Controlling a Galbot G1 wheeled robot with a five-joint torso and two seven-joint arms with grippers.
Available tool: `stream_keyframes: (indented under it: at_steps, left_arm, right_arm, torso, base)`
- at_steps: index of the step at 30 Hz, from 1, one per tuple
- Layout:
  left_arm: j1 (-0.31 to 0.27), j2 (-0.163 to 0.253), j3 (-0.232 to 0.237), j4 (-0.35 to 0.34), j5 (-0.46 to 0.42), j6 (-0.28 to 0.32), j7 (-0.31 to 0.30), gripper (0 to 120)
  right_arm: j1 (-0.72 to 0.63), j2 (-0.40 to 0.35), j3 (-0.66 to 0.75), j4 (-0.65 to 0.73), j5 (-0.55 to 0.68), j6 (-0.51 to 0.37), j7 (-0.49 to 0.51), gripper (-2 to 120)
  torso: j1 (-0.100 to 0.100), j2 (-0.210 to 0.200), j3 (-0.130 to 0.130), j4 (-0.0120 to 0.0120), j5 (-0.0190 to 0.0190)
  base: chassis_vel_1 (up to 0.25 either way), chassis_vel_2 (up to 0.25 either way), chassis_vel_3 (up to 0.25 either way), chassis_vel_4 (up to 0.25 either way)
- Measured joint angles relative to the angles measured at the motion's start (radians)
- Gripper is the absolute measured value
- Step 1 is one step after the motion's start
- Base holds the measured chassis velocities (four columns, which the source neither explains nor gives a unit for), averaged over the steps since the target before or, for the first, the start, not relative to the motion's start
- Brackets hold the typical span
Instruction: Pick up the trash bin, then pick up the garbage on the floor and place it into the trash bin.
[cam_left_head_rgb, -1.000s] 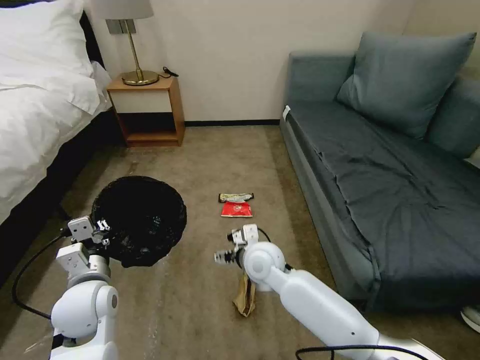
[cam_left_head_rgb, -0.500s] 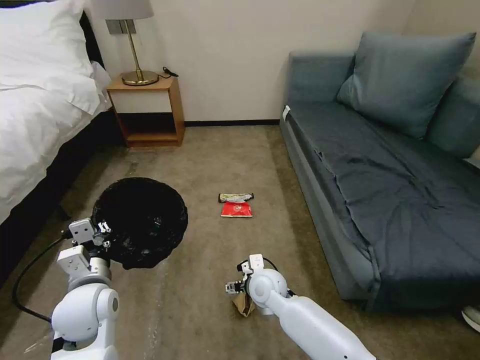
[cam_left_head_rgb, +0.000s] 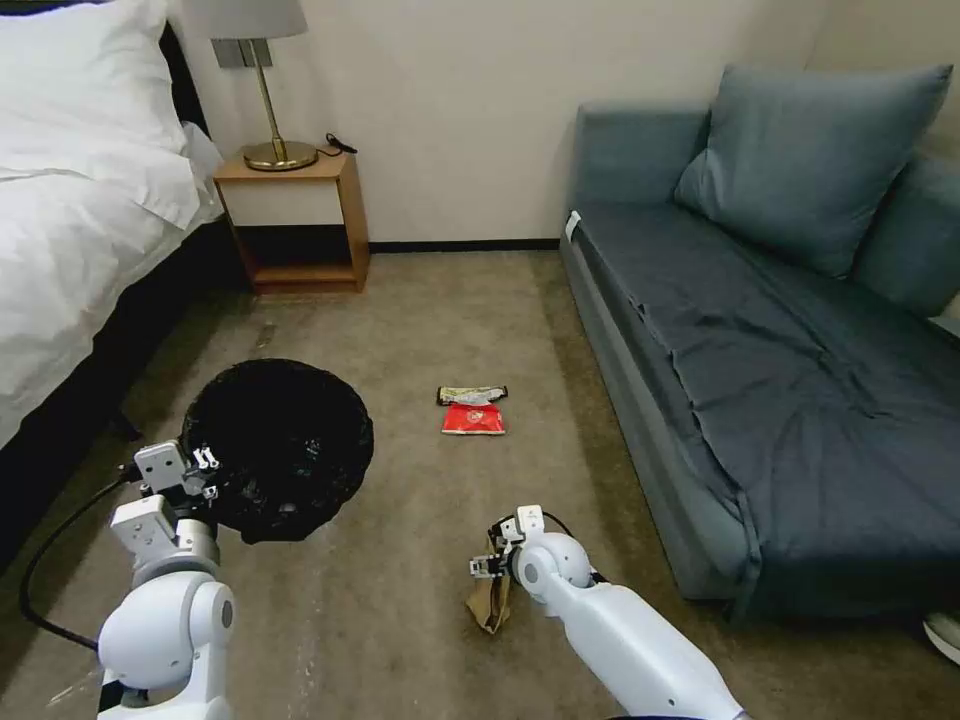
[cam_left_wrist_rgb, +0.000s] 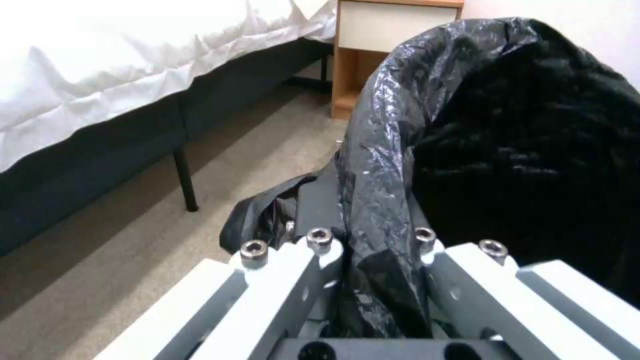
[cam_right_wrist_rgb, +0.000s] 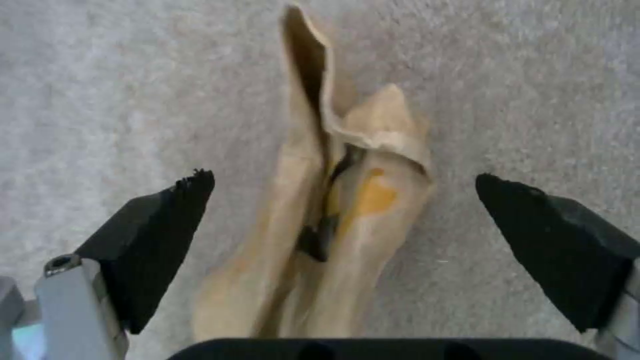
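A glossy black bag lines the bin, a tan paper bag bears a yellow patch, and a red packet lies on beige carpet.

Glossy white arms, black cable, silver screws, black-padded right claw fingers.

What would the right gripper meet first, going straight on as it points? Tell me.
The right gripper, jaws open, points down at the crumpled brown paper bag on the beige carpet; it would likely meet the bag first.
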Motion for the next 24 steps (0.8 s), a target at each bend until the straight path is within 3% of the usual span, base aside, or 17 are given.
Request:
stream_keyframes:
  at_steps: [6,11,18,20,24]
  left_arm:
    - [0.000,-0.005,0.004,0.000,0.002,0.000,0.000,4]
    - [-0.003,-0.005,0.008,-0.004,0.006,0.004,-0.002,4]
    - [-0.010,0.004,0.010,-0.011,0.006,0.016,-0.004,4]
    - [-0.012,0.004,0.010,-0.010,0.006,0.017,-0.005,4]
    - [-0.014,0.002,0.010,-0.003,0.006,0.017,-0.005,4]
  right_arm:
    - [-0.012,0.005,0.011,-0.024,-0.035,0.034,-0.032,90]
    - [-0.031,0.017,0.014,-0.046,-0.080,0.062,-0.056,65]
    - [-0.032,0.015,0.018,-0.054,-0.102,0.074,-0.077,45]
    - [-0.035,0.011,0.018,-0.052,-0.106,0.080,-0.078,32]
    - [-0.036,0.007,0.018,-0.044,-0.105,0.082,-0.077,20]
  torso:
    - [0.000,0.000,0.000,-0.0001,0.0000]
    - [0.000,0.000,0.000,0.0000,0.0001]
    - [0.000,0.000,0.000,0.0000,0.0000]
    - [0.000,0.000,0.000,0.0000,0.0001]
    - [0.000,0.000,0.000,-0.0001,0.0000]
  base:
    - [0.000,0.000,0.000,0.000]
    - [0.000,0.000,0.000,0.000]
    - [0.000,0.000,0.000,0.000]
    - [0.000,0.000,0.000,0.000]
    - [0.000,0.000,0.000,0.000]
